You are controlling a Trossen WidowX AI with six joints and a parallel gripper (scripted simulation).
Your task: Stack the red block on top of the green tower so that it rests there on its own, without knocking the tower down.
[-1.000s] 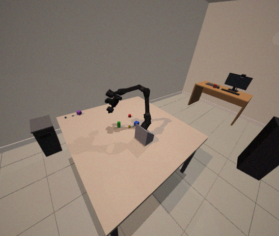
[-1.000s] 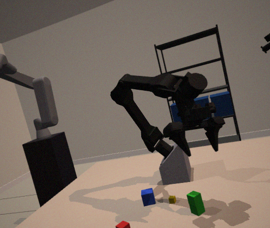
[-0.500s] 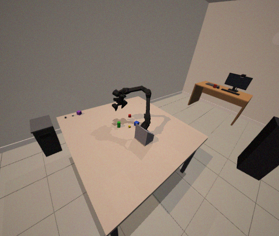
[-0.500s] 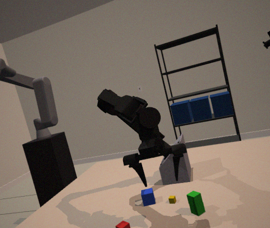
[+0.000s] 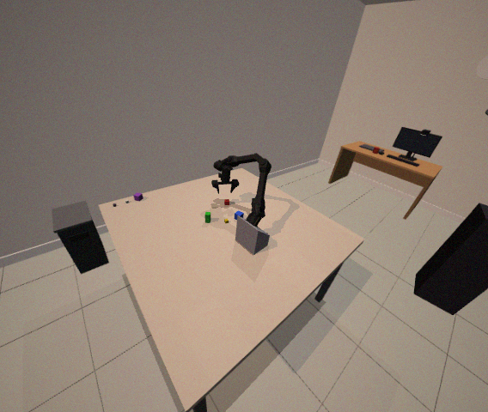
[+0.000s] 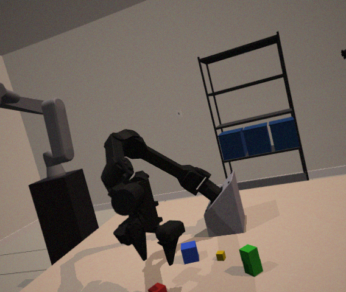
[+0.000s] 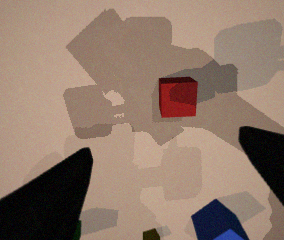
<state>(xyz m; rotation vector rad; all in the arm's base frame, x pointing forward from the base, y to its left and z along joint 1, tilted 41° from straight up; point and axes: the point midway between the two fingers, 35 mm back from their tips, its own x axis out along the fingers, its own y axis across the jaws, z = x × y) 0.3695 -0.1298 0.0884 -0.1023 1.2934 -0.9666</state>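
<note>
Gripper (image 6: 156,256) observed with its fingers spread wide and nothing between them, pointing down at the table (image 6: 308,238) and hanging above it without contact. Both dark fingertips show in the wrist view at the lower left and lower right corners, well apart from each other. Red block (image 7: 178,97) lies on the table surface, upright and square, seen in the wrist view beyond the fingers and nearer the right one; it sits inside the shadow cast by the arm. In the exterior view the red block (image 6: 157,287) appears at the bottom edge, partly cut off, below the fingertips and clear of them. Green tower (image 6: 250,260) stands upright on the table to the right in that view, well apart from the red block. Between them, slightly farther back, sit a blue block (image 6: 189,251) and a small yellow block (image 6: 220,255), each standing alone. In the top view the gripper (image 5: 224,186) hangs just above the red block (image 5: 226,202), with the green tower (image 5: 207,216) to the near left of it. Arm base is mounted on a grey wedge-shaped stand (image 6: 226,210) behind the blocks. A purple block (image 5: 137,196) lies near the far left table corner, distant from the others.
</note>
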